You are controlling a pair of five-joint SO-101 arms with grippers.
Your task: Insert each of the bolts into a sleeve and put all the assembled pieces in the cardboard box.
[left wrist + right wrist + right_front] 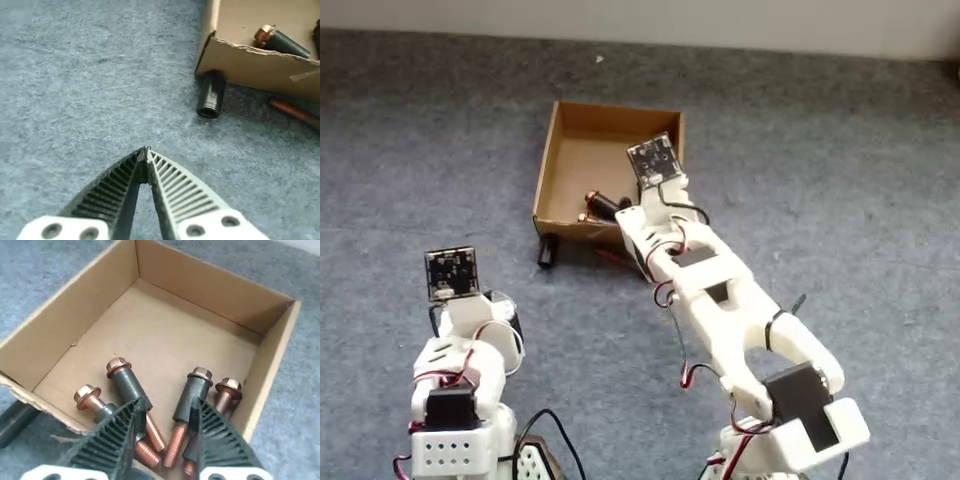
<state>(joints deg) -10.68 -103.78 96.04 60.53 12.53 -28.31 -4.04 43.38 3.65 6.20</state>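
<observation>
The cardboard box [570,128] lies on the grey carpet. Several copper bolts in black sleeves [125,382] lie at its near wall [45,400]. My right gripper [167,402] hangs open just above them, with their threaded ends showing below the gap. In the high view that gripper [625,215] is over the box's near edge. One empty black sleeve [211,94] lies outside the box by its corner, and a bare copper bolt [295,112] rests on the carpet along the near wall. My left gripper [146,152] is shut and empty, a short way from the sleeve [548,252].
Open carpet [840,150] surrounds the box on all sides. The far half of the box floor [165,325] is bare. The right arm's body [740,320] stretches from the near edge towards the box. A wall strip [720,20] runs along the far side.
</observation>
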